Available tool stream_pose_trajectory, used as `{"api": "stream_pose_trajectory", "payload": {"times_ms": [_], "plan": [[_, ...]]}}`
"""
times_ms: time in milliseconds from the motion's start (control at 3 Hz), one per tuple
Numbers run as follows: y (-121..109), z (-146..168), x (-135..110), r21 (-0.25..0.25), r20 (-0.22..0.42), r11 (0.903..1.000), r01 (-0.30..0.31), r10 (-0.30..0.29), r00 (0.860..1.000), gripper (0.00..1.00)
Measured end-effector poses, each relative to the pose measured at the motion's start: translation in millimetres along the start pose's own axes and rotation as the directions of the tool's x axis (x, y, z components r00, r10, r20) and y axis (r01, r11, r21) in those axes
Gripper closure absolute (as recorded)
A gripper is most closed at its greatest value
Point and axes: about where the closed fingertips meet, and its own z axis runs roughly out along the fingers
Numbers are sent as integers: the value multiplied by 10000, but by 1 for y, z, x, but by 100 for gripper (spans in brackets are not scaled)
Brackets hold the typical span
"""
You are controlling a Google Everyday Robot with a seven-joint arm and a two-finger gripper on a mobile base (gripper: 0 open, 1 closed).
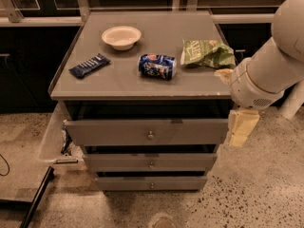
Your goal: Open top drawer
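The top drawer (118, 132) is a wide grey front with a small round metal knob (150, 136) at its centre, right under the cabinet top. A dark gap shows above its front. Two narrower grey drawers (151, 163) sit below it. My gripper (241, 127) is a pale yellowish piece hanging below my white arm (266, 75), at the cabinet's right front corner. It is level with the top drawer's right end, well right of the knob and apart from it.
On the cabinet top (118, 80) lie a white bowl (121, 36), a dark blue snack bar (89, 65), a blue can on its side (157, 66) and a green chip bag (207, 53). A pale bin (53, 139) stands against the cabinet's left side. Speckled floor lies in front.
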Motion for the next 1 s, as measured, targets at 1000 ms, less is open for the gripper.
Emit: {"api": "stream_pose_trajectory", "payload": {"times_ms": [1000], "plan": [[10, 62, -10, -265, 1229, 9996, -11, 43, 9924, 0]]}}
